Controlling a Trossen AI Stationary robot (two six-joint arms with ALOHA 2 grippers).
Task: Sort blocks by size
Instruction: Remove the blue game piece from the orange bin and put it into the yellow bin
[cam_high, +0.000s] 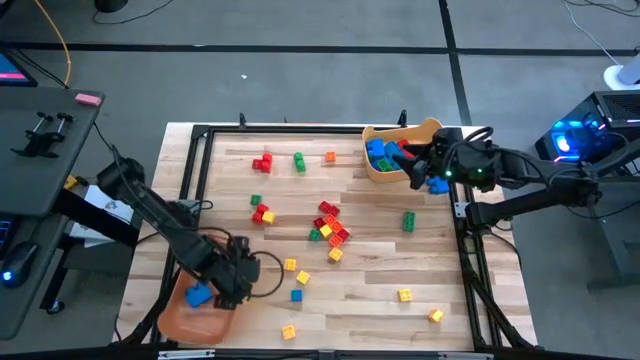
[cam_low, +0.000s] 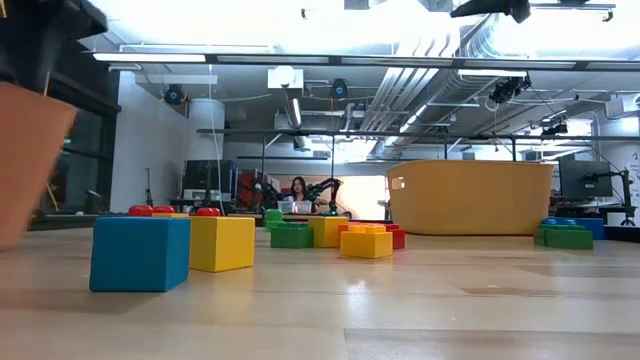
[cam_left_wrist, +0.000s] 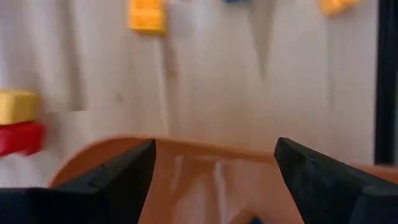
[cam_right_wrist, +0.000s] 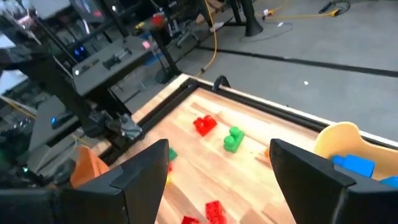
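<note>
Red, green, yellow, orange and blue blocks lie scattered on the wooden table, with a dense cluster (cam_high: 330, 225) near the middle. A blue block (cam_high: 198, 294) lies in the orange bin (cam_high: 185, 318) at the near left corner. My left gripper (cam_high: 233, 288) hangs open over that bin's right rim (cam_left_wrist: 205, 149), fingers pointing down, nothing between them. My right gripper (cam_high: 413, 163) stands open and raised beside the tan bin (cam_high: 420, 130) at the far right, which holds blue blocks (cam_high: 380, 155). Its wrist view shows its fingers (cam_right_wrist: 143, 171) bare.
A black frame (cam_high: 200, 135) runs around the table's edges. A blue cube (cam_low: 140, 252) and a yellow cube (cam_low: 220, 243) sit close to the low camera. Loose yellow blocks (cam_high: 405, 294) lie toward the near right. A person sits in the room far behind.
</note>
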